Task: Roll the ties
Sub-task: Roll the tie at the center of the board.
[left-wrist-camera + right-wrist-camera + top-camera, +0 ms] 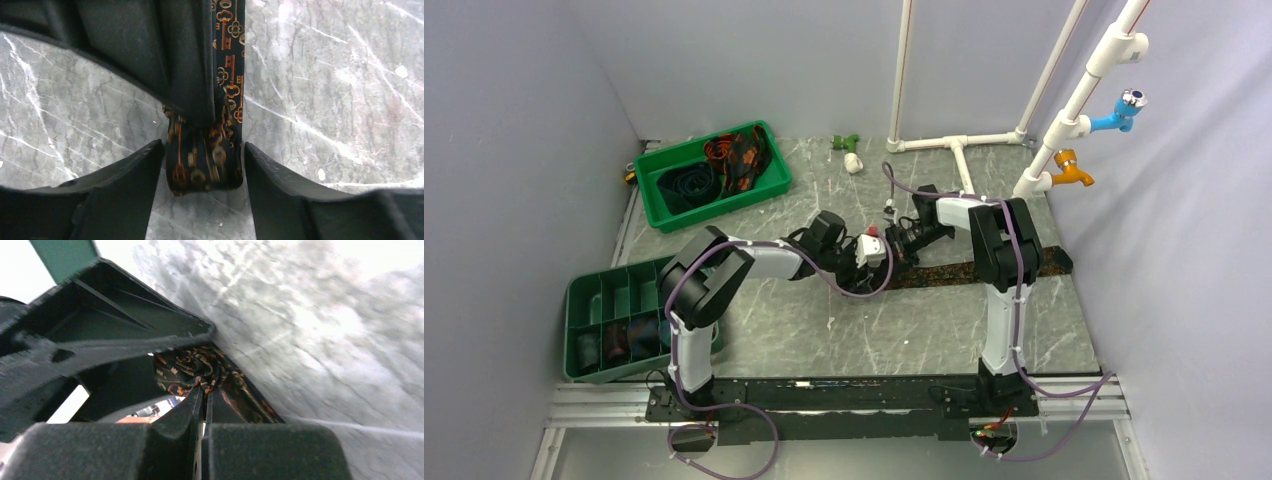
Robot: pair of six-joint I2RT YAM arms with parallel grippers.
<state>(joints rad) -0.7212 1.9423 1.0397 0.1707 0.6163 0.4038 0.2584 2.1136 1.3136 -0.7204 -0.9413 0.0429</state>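
Tie (pixel 944 273), dk brown w/ orange key print, lay flat on table (pixel 824 330), running from centre out toward 3 o'clock in top view. Its end at centre was folded over into a short stub, where both grippers met.

L gripper (pixel 203 147) was open, one finger each side of stub, at 9 and 3 o'clock of it in wrist view. Gaps looked slim; contact w/ cloth could not be told. R gripper (pixel 202 390) was closed, tips pinching bunched cloth at the fold.

Other ties (pixel 724 160) lay heaped in green tray (pixel 724 207) at 11 o'clock. Divided tray (pixel 571 320) at 8 o'clock held dark rolls (pixel 624 340), too small to ID.

Handling est.: cloth soft, thin, light, no stiffness of its own. Smooth weave prob. slippery, so a started roll would likely spring loose if let go. Best hold approx. across full width of stub, fingers on both edges, not on a corner, w/ 2nd gripper pinning the core. Long tail toward 3 o'clock should drag freely over table; risk of skewed roll if pulled off-axis.
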